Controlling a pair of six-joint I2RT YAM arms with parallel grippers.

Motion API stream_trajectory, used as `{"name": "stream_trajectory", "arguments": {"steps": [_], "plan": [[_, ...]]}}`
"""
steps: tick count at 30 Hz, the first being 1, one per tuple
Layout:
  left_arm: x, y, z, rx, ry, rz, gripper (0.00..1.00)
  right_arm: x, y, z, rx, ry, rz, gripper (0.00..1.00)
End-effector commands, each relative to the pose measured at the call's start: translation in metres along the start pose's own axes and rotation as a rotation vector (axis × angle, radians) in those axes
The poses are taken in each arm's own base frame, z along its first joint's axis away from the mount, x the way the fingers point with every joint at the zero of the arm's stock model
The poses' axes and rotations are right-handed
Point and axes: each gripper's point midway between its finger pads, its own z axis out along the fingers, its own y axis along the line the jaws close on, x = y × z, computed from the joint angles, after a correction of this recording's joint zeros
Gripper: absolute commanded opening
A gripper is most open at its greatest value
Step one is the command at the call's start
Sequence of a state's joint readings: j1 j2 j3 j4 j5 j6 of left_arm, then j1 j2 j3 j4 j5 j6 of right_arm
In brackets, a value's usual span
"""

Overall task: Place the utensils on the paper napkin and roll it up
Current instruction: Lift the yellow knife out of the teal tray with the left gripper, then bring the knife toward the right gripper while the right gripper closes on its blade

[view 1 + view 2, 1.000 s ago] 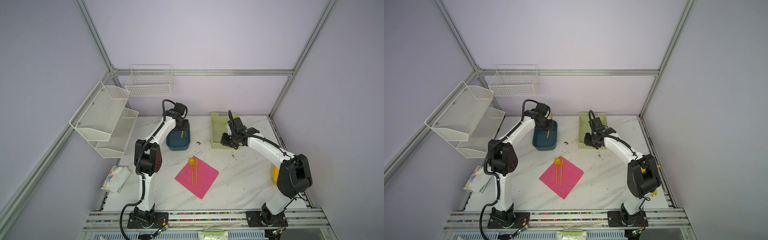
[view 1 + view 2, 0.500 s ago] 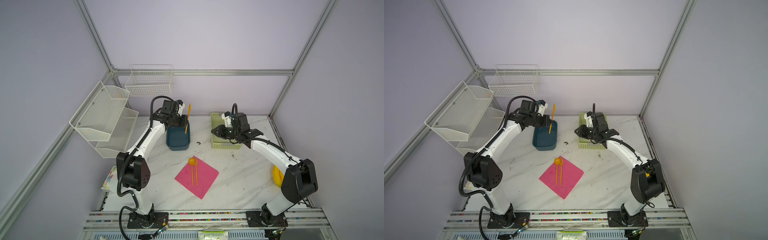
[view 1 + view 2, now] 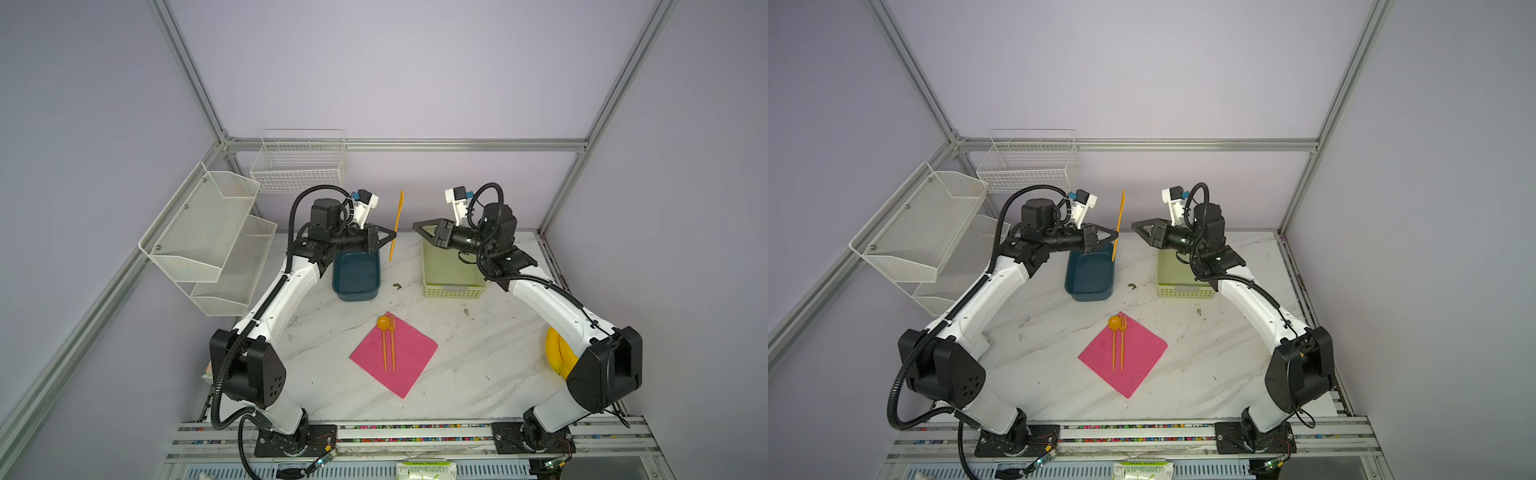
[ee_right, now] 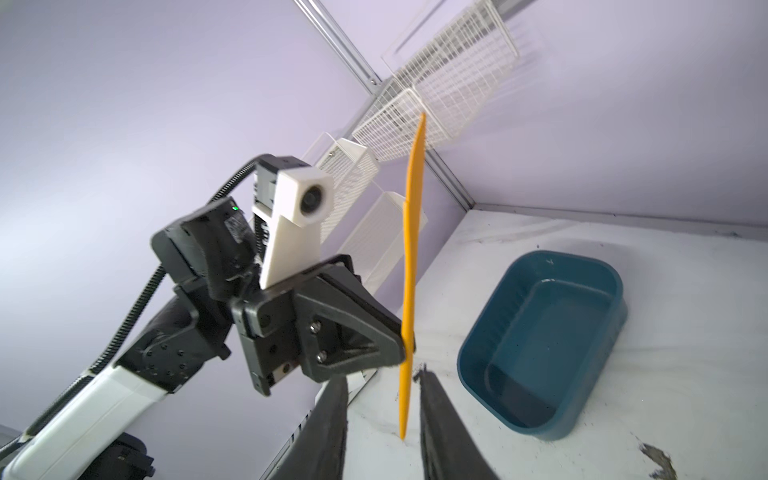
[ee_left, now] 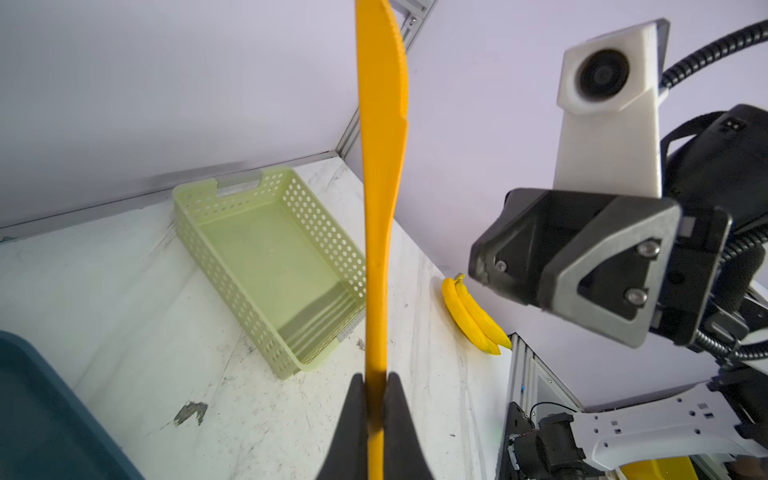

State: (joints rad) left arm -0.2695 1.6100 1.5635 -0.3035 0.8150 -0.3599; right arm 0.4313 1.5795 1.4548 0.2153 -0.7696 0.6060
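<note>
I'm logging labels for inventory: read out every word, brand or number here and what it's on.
No text is legible.
Green-and-white packet by the front rail: print too small to read.
Sticker on the left arm's black housing: blurred.

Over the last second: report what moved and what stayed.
The left hand, shut on the knife, lifted it out of the blue tub and holds it upright in the air. The right hand rose from by the green basket and turned toward the knife, jaws apart. Spoon, fork and napkin stayed put.
</note>
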Motion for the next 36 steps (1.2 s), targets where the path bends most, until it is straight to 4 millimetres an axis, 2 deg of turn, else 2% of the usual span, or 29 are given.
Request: {"name": "stream_trajectory", "arguments": {"steps": [1,8,17,23,28,36], "plan": [[-0.014,-0.039,-0.014,0.135,-0.06,0.059,0.0,-0.022,0.032,-0.002,-0.117,-0.03,-0.072,0.35],[-0.018,-0.059,-0.025,0.197,-0.075,0.075,0.0,-0.018,0.054,0.001,-0.303,-0.004,-0.058,0.4],[-0.017,-0.07,-0.031,0.229,-0.073,0.075,0.0,-0.01,0.054,0.011,-0.374,0.024,-0.022,0.4],[-0.015,-0.071,-0.031,0.237,-0.066,0.067,0.0,-0.001,0.06,0.023,-0.426,0.06,-0.012,0.38],[-0.015,-0.071,-0.032,0.235,-0.068,0.067,0.0,0.003,0.059,0.03,-0.434,0.067,0.005,0.3],[-0.013,-0.068,-0.031,0.225,-0.068,0.067,0.0,0.005,0.057,0.028,-0.42,0.065,0.014,0.13]]}}
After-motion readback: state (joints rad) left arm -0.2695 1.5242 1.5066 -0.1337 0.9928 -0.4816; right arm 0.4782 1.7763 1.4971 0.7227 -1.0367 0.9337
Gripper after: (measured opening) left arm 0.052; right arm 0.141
